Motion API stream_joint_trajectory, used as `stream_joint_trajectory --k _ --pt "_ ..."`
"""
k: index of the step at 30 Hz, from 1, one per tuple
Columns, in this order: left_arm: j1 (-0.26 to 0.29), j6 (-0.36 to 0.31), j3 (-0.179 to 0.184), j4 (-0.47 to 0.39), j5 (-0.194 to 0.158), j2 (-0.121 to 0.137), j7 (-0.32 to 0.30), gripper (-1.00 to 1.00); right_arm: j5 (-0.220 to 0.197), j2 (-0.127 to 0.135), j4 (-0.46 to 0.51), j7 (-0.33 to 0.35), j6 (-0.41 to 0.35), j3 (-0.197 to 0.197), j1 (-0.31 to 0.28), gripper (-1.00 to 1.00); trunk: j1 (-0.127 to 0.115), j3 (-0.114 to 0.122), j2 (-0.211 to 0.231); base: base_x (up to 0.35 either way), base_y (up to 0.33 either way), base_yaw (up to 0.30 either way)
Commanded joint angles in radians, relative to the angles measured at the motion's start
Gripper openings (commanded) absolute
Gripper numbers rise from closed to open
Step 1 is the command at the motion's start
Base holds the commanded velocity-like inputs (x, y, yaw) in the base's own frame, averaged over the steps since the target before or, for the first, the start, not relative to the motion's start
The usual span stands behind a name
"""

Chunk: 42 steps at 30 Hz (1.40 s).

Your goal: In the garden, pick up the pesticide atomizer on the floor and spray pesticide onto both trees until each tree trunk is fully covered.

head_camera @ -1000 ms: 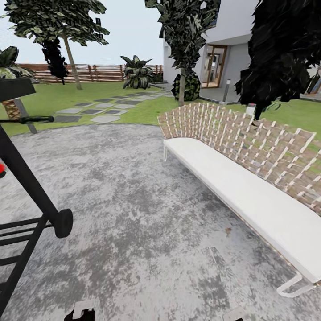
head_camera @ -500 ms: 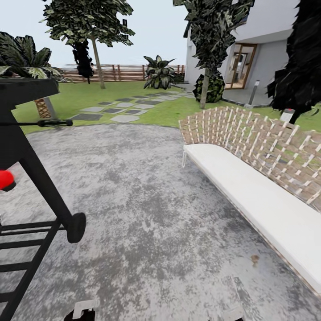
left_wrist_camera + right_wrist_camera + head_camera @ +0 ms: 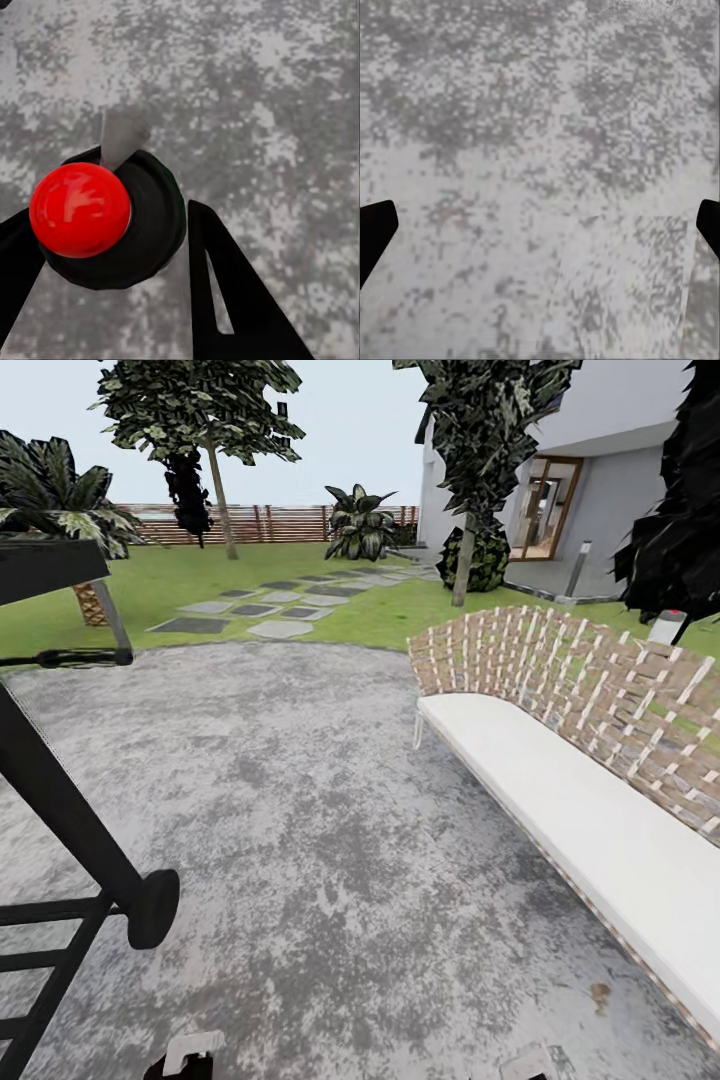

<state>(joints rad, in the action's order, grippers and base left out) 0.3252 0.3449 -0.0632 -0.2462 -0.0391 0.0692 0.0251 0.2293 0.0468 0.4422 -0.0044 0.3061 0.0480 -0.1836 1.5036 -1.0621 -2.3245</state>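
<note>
In the left wrist view my left gripper is shut on the pesticide atomizer, a round black body with a red ball top and a grey nozzle, hanging over grey paving. My right gripper is open above bare paving, its black fingertips at the picture's two edges. Across the garden lawn, one tree with a bare straight trunk stands far back near the slatted fence. A second tree stands by the house.
A white bench with a woven back runs along the right of the mottled patio. A black wheeled grill frame is close on the left. Stepping stones cross the grass. A short palm, black cypress-like trees and a lamp post stand around.
The camera has swung left and moved forward, so the bench has slid right and the fence tree has come further into view. A red ball at the left edge has left the picture.
</note>
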Motion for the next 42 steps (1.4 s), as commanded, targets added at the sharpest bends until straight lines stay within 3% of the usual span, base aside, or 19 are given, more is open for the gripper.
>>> stream_joint_trajectory --k 1,16,20,23,30,42 --pt "0.001 0.003 -0.001 0.001 -0.004 0.000 -0.001 -1.00 0.001 0.001 0.000 -0.001 0.002 0.002 0.000 1.00 0.000 -0.001 0.000 0.340 0.000 0.000" --pt "0.000 0.005 -0.001 0.002 -0.038 0.000 -0.002 -1.00 -0.003 0.009 0.004 -0.002 0.005 -0.012 0.000 1.00 0.000 -0.001 0.000 0.340 0.000 0.000" --pt "0.000 0.005 -0.001 0.002 -0.039 0.000 -0.001 -1.00 -0.003 0.010 0.003 0.000 0.004 -0.117 0.000 1.00 0.000 -0.001 0.000 0.339 0.000 0.000" --pt "0.001 0.005 -0.001 0.002 -0.039 0.000 -0.001 -1.00 -0.001 0.009 0.004 0.006 0.003 -0.145 0.000 1.00 0.000 -0.001 0.000 0.340 0.000 0.000" --pt "0.001 0.005 -0.001 0.002 -0.039 0.000 -0.002 -1.00 -0.001 0.008 0.005 0.007 0.003 -0.153 0.000 1.00 0.000 -0.001 0.000 0.340 0.000 0.053" --pt "0.000 0.005 -0.001 0.002 -0.039 0.000 -0.002 -1.00 0.001 0.005 0.005 0.007 0.004 -0.154 0.000 1.00 0.000 -0.001 0.000 0.339 0.000 0.255"
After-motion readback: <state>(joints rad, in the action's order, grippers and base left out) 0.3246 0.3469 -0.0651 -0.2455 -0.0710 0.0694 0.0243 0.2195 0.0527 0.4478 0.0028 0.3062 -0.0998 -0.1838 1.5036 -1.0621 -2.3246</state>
